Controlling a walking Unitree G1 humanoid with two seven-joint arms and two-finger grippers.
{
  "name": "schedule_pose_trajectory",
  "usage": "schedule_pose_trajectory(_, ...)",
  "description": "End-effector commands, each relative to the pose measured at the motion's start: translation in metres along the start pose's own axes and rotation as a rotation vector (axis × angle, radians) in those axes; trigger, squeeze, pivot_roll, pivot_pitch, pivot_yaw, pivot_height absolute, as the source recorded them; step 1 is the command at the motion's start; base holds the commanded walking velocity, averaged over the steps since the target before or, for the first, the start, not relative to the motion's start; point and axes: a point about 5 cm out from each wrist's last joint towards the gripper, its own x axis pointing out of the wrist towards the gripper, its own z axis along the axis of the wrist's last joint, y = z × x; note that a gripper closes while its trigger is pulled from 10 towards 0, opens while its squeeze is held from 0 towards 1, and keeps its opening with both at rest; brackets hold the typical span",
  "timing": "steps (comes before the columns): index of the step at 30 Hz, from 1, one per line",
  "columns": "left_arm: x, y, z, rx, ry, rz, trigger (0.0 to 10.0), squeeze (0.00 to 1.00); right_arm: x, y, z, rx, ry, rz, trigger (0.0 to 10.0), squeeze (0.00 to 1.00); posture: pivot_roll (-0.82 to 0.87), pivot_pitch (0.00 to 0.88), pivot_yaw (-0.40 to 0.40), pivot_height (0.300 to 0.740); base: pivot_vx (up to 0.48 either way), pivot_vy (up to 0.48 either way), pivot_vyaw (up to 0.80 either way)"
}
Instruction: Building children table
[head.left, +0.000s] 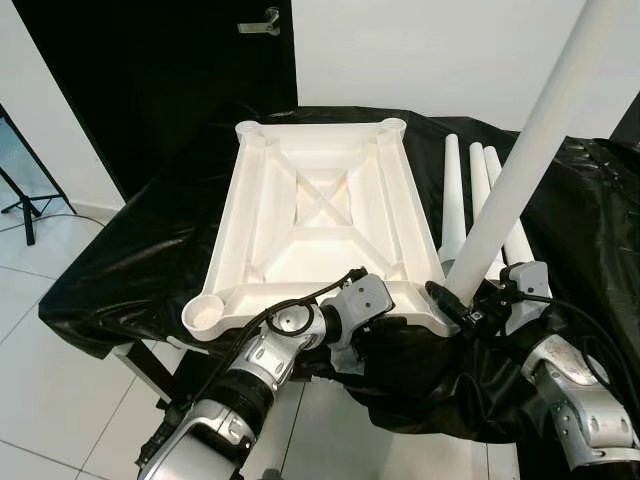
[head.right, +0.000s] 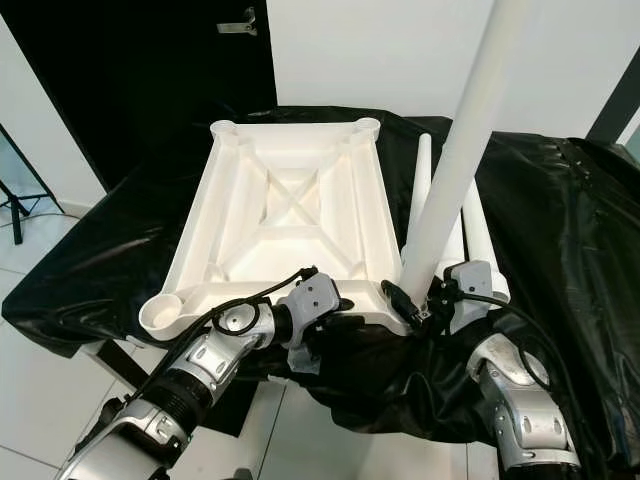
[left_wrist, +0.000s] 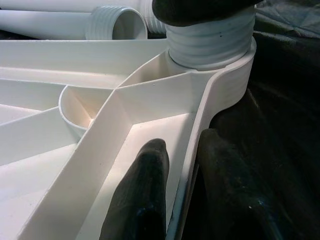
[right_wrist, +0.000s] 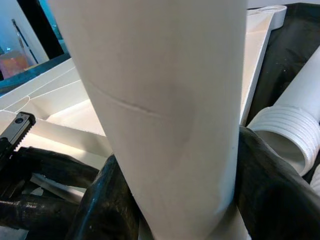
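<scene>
- The right gripper (head.left: 462, 300) has its fingers clamped on the upright white leg (head.left: 520, 160).
- The left wrist view shows the leg's threaded end (left_wrist: 210, 42) in the corner socket (left_wrist: 227, 75).
- The left gripper (left_wrist: 182, 200) fingers pinch the tabletop rim (left_wrist: 192, 150).

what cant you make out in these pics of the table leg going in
- Top of the upright leg: cut off by the upper edge in both eye views.
- How deep its threaded end sits in the tabletop corner socket: hidden by the socket wall in the left wrist view.
- Number of spare legs: the upright leg crosses in front of them.
- Right gripper fingertips: wrapped behind the leg.
- Left gripper: pinches the tabletop rim.
</scene>
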Motion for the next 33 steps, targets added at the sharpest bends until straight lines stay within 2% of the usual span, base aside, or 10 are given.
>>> schedule_pose_trajectory(1,-0.002,-0.013,-0.028,-0.063,0.115,-0.036,10.0,0.0,0.001,0.012,-0.011,0.036,0.048,0.076,0.0,0.0,0.19,0.0,-0.021,0.74,0.0,0.0,0.0)
schedule_pose_trajectory(11,-0.002,-0.012,-0.028,-0.061,0.116,-0.036,10.0,0.0,0.0,0.011,-0.015,0.096,0.057,0.039,0.0,0.0,0.19,0.0,-0.013,0.74,0.0,0.0,0.0)
schedule_pose_trajectory(14,-0.002,-0.011,-0.028,-0.056,0.119,-0.038,10.0,0.0,0.0,0.024,-0.015,0.086,-0.004,-0.161,0.0,0.0,0.19,0.0,-0.019,0.74,0.0,0.0,0.0)
schedule_pose_trajectory(16,-0.002,-0.011,-0.028,-0.056,0.119,-0.038,10.0,0.0,0.0,0.024,-0.015,0.086,-0.004,-0.161,0.0,0.0,0.19,0.0,-0.019,0.74,0.0,0.0,0.0)
schedule_pose_trajectory(19,-0.001,-0.012,-0.027,-0.059,0.113,-0.034,10.0,0.0,-0.011,0.009,-0.015,-0.004,-0.042,-0.598,0.0,0.0,0.21,0.0,-0.023,0.74,0.0,0.0,0.0)
schedule_pose_trajectory(21,-0.002,-0.012,-0.028,-0.062,0.114,-0.034,10.0,0.0,-0.015,0.002,-0.015,-0.023,-0.039,-0.687,0.0,0.0,0.21,0.0,-0.023,0.74,0.0,0.0,0.0)
schedule_pose_trajectory(30,-0.005,-0.013,-0.031,-0.062,0.124,-0.034,10.0,0.0,-0.011,0.006,-0.013,-0.022,-0.047,-0.645,0.0,0.0,0.21,0.0,-0.019,0.74,0.0,0.0,0.0)
schedule_pose_trajectory(31,-0.005,-0.012,-0.03,-0.061,0.124,-0.033,10.0,0.0,-0.01,0.007,-0.013,-0.023,-0.047,-0.637,9.0,0.0,0.21,0.0,-0.019,0.74,0.0,0.0,0.0)
schedule_pose_trajectory(32,-0.005,-0.012,-0.03,-0.061,0.124,-0.033,10.0,0.0,-0.01,0.007,-0.013,-0.023,-0.047,-0.637,9.0,0.0,0.21,0.0,-0.019,0.74,0.0,0.0,0.0)
schedule_pose_trajectory(33,-0.005,-0.012,-0.03,-0.06,0.123,-0.034,10.0,0.0,-0.008,0.01,-0.013,-0.015,-0.049,-0.605,10.0,0.04,0.2,0.0,-0.018,0.74,0.0,0.0,0.0)
